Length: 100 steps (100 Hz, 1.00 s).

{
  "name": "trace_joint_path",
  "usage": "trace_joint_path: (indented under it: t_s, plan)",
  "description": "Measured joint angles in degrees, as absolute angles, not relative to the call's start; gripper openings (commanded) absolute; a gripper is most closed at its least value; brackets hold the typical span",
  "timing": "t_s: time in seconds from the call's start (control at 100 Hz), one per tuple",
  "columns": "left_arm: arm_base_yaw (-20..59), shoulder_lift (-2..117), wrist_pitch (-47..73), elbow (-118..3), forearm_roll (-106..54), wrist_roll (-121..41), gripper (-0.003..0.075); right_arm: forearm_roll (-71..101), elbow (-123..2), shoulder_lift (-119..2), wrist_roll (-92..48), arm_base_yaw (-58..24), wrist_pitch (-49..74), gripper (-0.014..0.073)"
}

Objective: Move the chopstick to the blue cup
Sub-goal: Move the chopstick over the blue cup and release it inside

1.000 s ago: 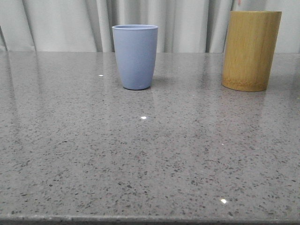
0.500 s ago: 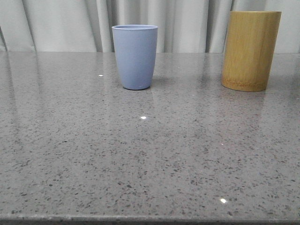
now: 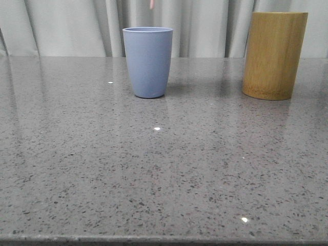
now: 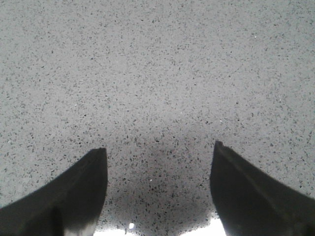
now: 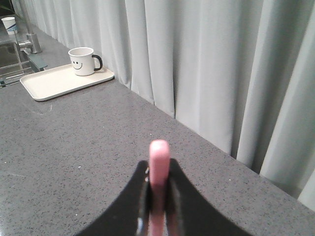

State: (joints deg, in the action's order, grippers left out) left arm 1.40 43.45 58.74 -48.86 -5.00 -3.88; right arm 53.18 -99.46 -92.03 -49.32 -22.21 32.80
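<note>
Right pincer [image 5: 158, 216] clamped on chopstick [image 5: 159, 182]; left pincer [image 4: 157, 191] apart, empty. Pink tip at top centre sits above blue cup [image 3: 147, 61]: centre over the rim, lower straight, then release.

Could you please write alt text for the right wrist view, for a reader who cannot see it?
The right gripper is shut on a pink chopstick that points away from the camera, over a grey speckled counter. Beyond it, a white smiley-face mug stands on a cream tray beside pale curtains.

Low front camera, two wrist close-ups
</note>
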Motion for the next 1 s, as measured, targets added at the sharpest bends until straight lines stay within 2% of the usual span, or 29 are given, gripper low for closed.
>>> trace_joint_path:
  t_s: [0.8, 0.9, 1.0]
  plan:
    - [1.40, 43.45, 58.74, -48.86, -5.08, -3.88, 0.0441, 53.40, -99.46, -102.44, -50.18, -23.33, 31.20, -0.0061]
    - [1.40, 43.45, 58.74, -48.86, -5.08, -3.88, 0.0441, 53.40, -99.46, -102.44, -50.18, -23.33, 31.50, -0.0015]
    - [1.40, 43.45, 58.74, -48.86, -5.08, -3.88, 0.0441, 53.40, -99.46, -102.44, -50.18, -23.33, 31.64, 0.0085]
